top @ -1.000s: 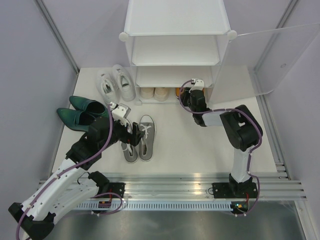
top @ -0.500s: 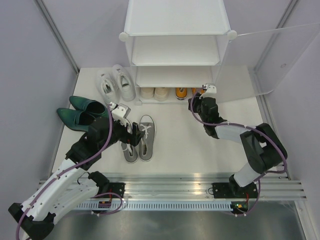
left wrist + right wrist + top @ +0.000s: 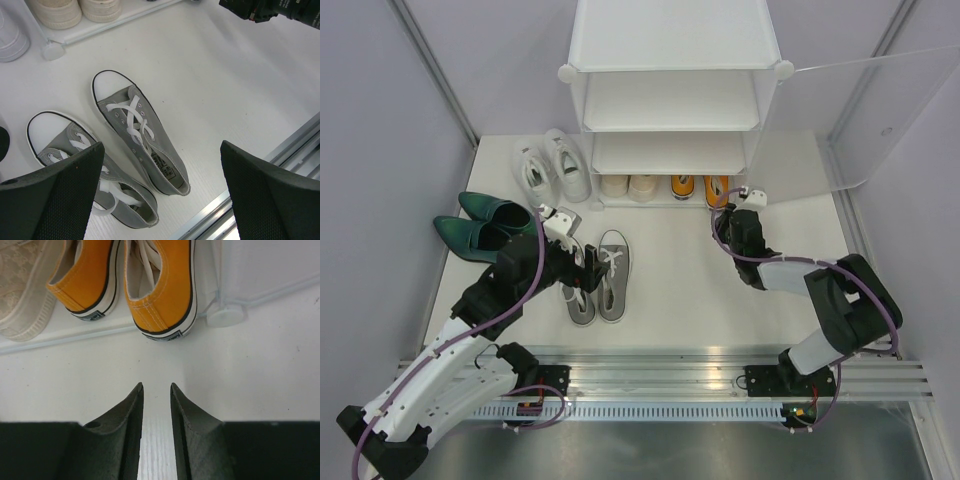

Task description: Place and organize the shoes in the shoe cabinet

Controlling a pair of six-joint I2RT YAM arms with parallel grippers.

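Note:
The white shoe cabinet (image 3: 675, 70) stands at the back with its frosted door (image 3: 850, 120) swung open to the right. On its bottom shelf sit the cream pair (image 3: 628, 186) and the orange pair (image 3: 700, 186), heels outward. The orange heels (image 3: 160, 290) lie just ahead of my right gripper (image 3: 156, 386), which is empty with its jaws a little apart; it hovers in front of the shelf (image 3: 724, 208). My left gripper (image 3: 162, 145) is wide open above the grey lace-ups (image 3: 140, 140), which lie on the floor (image 3: 598, 280).
The white sneakers (image 3: 552, 165) stand left of the cabinet. The dark green pointed shoes (image 3: 485, 222) lie at the left. A round cabinet connector (image 3: 225, 315) sits beside the right orange shoe. A metal rail (image 3: 670, 375) runs along the near edge.
My right gripper has drawn back out of the bottom shelf and swung right, leaving the second orange shoe on the shelf. The left arm has not moved.

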